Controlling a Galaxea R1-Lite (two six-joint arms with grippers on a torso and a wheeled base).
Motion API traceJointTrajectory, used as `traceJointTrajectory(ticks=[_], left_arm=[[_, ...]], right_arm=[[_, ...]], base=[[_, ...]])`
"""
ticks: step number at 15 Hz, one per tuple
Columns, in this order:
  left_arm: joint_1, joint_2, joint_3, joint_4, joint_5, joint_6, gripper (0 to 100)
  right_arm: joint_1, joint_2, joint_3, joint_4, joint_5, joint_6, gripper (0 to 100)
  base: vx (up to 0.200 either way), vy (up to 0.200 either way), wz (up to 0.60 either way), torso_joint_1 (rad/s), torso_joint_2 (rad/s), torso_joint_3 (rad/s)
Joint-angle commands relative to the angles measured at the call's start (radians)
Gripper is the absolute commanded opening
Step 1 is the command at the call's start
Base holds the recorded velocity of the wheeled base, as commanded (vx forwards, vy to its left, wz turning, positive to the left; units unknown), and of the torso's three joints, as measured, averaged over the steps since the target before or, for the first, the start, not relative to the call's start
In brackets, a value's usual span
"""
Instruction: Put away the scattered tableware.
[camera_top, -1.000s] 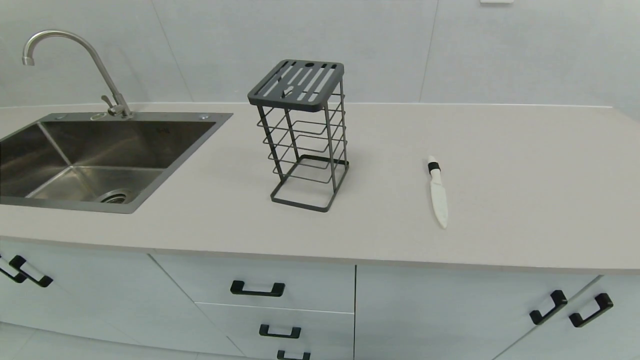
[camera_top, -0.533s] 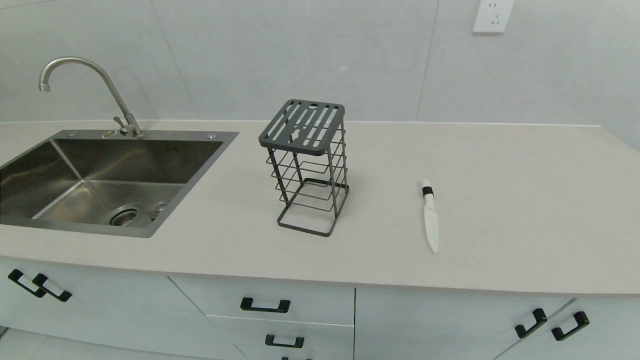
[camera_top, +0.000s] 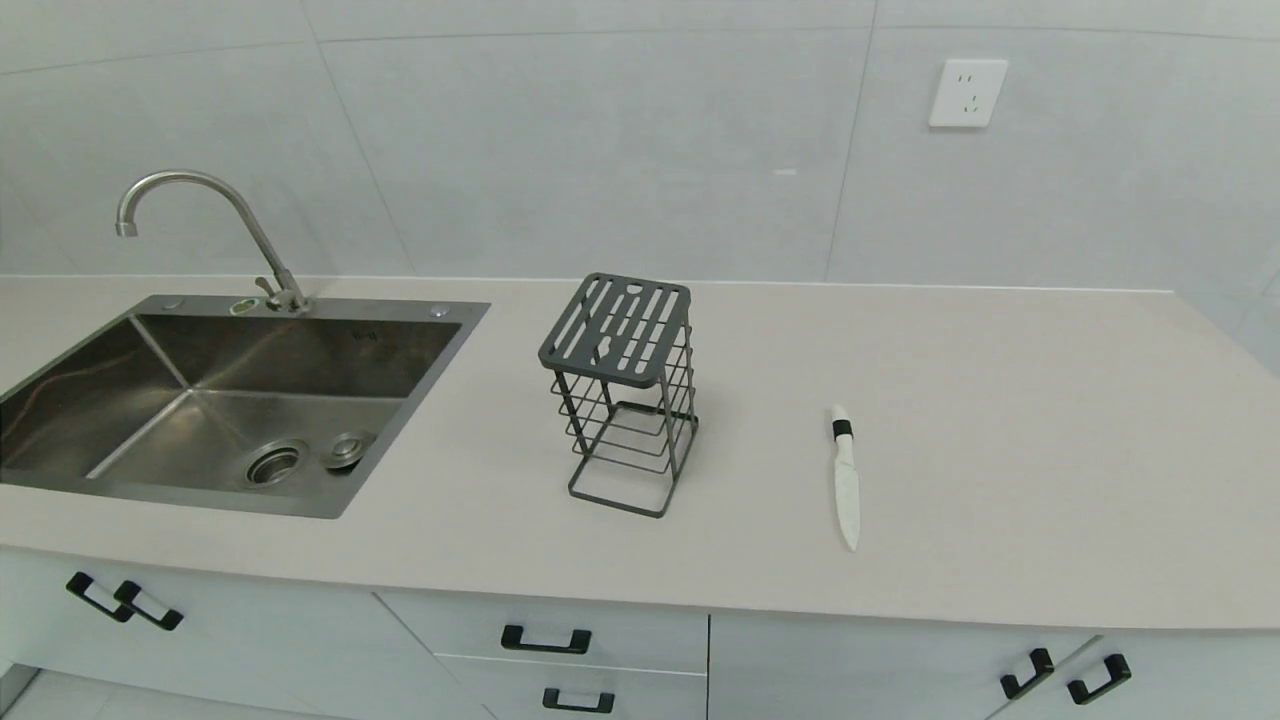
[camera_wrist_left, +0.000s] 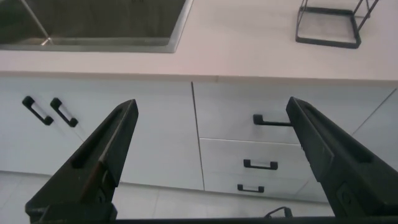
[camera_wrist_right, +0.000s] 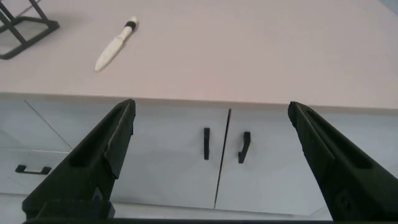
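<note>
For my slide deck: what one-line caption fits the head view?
White knife lying on the countertop, right of a wire rack, sink at left.

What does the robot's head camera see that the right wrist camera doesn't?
Head view, not right wrist view: the sink, the faucet, the wall socket and the slotted top of the wire rack.

Right wrist view, not head view: the right gripper, which is open.

Both: the white knife lying flat on the counter, the foot of the wire rack, and the black cabinet handles under the counter.
</note>
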Motion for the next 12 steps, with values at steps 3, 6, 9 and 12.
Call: traceJointTrajectory(ticks=[3, 6, 9, 12], left_arm=[[0.001, 0.001, 0.000, -0.001, 0.001, -0.014, 100], [-0.001, 0.001, 0.000, 0.000, 0.001, -0.020, 100], [-0.001, 0.001, 0.000, -0.001, 0.001, -0.020, 100], [0.001, 0.001, 0.000, -0.001, 0.001, -0.024, 100]], right_arm=[[0.000, 0.001, 0.000, -0.002, 0.000, 0.002, 100], [-0.001, 0.001, 0.000, -0.002, 0.000, 0.002, 100], [0.000, 0.001, 0.000, -0.002, 0.000, 0.002, 100], [-0.001, 0.001, 0.000, -0.002, 0.000, 0.002, 100]], base=[[0.000, 0.000, -0.20, 0.232, -0.45, -0.219], [0.000, 0.000, 0.00, 0.029, -0.06, -0.032], [0.000, 0.000, 0.00, 0.000, 0.00, 0.000], [0.133, 0.000, 0.00, 0.000, 0.00, 0.002]])
